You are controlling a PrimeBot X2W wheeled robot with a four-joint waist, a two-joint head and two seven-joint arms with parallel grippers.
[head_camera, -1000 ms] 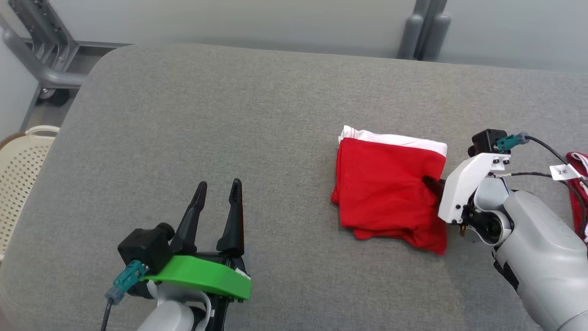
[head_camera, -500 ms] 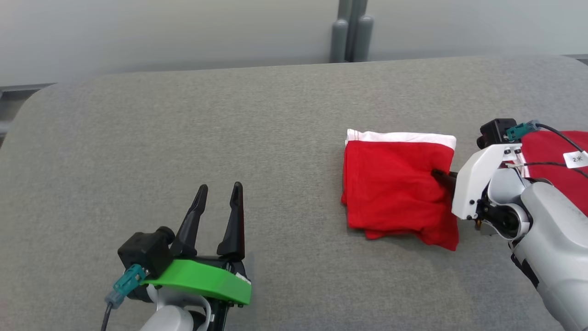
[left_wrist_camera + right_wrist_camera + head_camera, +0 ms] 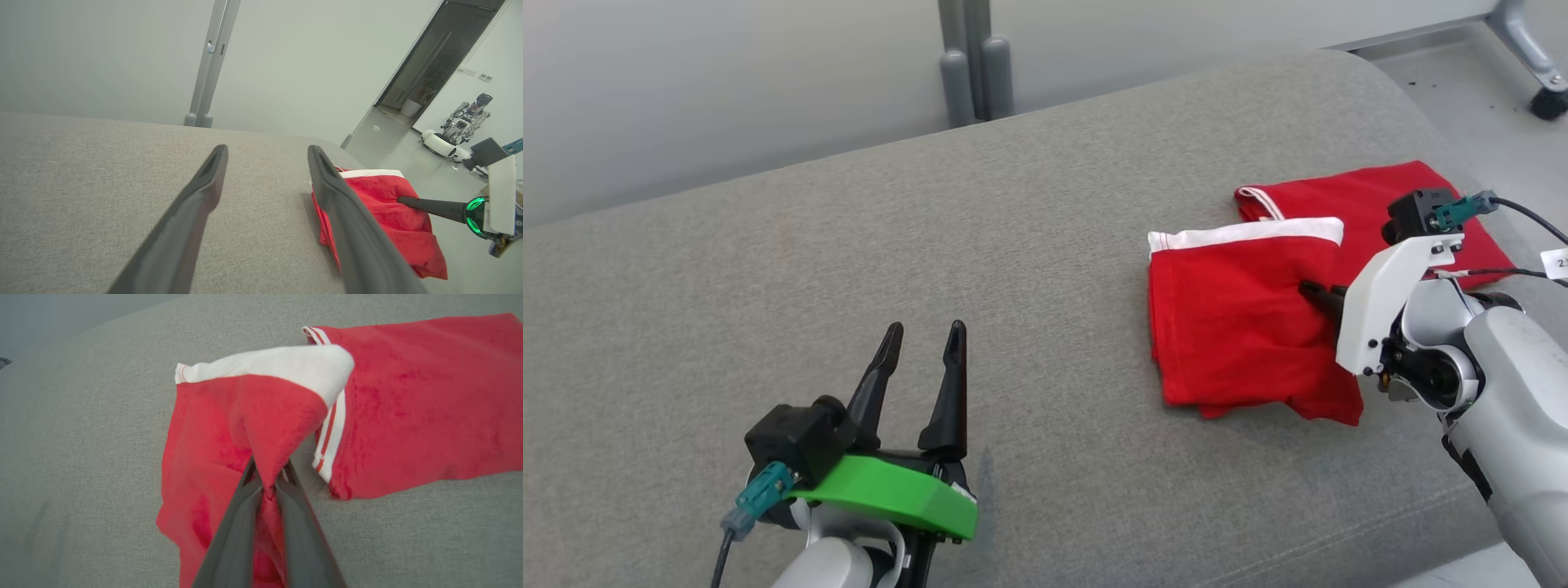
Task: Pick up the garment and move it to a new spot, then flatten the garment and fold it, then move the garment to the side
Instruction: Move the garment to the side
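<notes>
The folded red garment (image 3: 1241, 327) with a white band along its far edge is being carried over the right part of the gray padded table (image 3: 931, 245). The right gripper (image 3: 1308, 289) is reaching in from the garment's right side, and its jaws are closing tight on a bunch of the red cloth. In the right wrist view the fingers (image 3: 241, 522) are pinching the garment (image 3: 204, 428) so that its right edge is rising into a peak while the rest is hanging from the gripper. Just behind and to the right, a second red piece of clothing (image 3: 1356, 200) with white striped trim is lying flat, its near edge meeting the white band. The left gripper (image 3: 926, 335) is hanging over the bare table well to the left of the garment, its jaws standing apart and holding nothing; in the left wrist view the two dark fingers (image 3: 204, 192) are pointing across the table, with the garment (image 3: 367, 196) off to their right.
</notes>
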